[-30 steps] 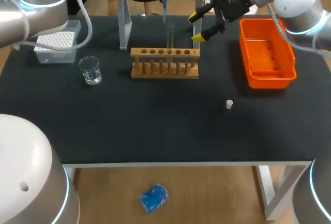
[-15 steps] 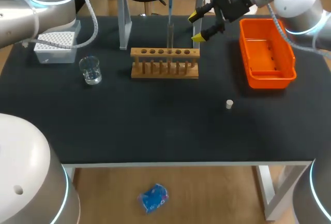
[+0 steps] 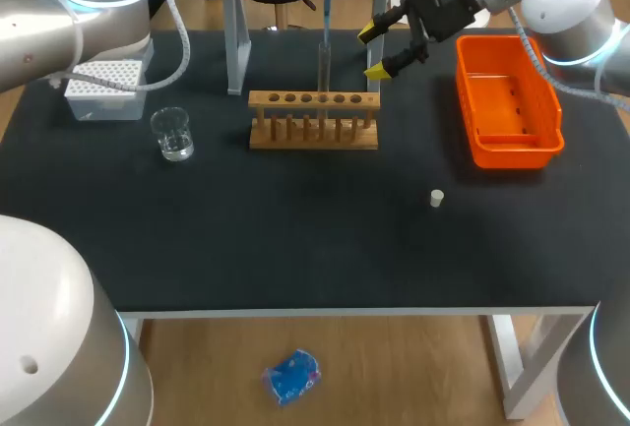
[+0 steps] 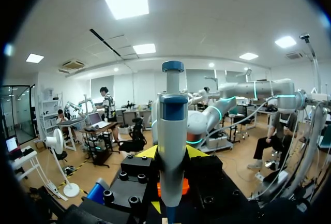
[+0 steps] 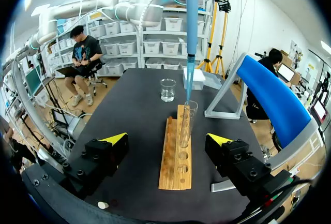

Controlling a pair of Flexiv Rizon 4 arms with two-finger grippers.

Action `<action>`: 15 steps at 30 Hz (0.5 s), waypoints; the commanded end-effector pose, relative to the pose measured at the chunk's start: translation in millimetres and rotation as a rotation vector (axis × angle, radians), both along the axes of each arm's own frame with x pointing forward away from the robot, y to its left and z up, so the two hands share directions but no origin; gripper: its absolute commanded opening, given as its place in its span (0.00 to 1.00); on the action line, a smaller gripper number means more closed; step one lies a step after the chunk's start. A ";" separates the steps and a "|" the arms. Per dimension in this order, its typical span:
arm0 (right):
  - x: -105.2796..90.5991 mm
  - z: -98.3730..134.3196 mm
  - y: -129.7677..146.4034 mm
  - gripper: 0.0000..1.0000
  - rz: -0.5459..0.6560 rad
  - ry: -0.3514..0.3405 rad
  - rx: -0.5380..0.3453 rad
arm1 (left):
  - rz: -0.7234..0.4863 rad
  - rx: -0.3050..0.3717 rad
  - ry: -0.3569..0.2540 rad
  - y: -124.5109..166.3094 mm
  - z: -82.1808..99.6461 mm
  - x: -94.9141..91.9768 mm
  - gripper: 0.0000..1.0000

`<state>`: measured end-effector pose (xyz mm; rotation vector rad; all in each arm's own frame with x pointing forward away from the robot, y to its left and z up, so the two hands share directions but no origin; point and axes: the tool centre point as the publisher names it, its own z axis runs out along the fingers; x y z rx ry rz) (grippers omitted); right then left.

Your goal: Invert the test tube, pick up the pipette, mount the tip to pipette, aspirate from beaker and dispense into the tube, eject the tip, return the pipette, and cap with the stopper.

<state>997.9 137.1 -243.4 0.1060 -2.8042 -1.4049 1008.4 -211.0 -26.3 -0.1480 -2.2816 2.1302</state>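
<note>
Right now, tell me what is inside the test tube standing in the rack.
The pipette tip hangs at the mouth of the test tube, its end about at the rim. Whether liquid is inside cannot be told; the tube's bottom is hidden in the rack.

Black table [image 3: 295, 239], wooden rack [image 3: 313, 101] mid-table, orange bin [image 3: 512, 155] well apart.

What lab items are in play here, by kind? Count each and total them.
Beaker: 1
Test tube: 1
Wooden rack: 1
Tip box: 1
Orange bin: 1
Stopper: 1
Pipette: 1
Pipette stand: 1
Total: 8
</note>
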 end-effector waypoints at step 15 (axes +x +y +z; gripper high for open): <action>0.8 0.0 -0.6 1.00 0.002 0.001 -0.001 | 0.002 0.009 0.035 0.3 -9.8 3.0 0.00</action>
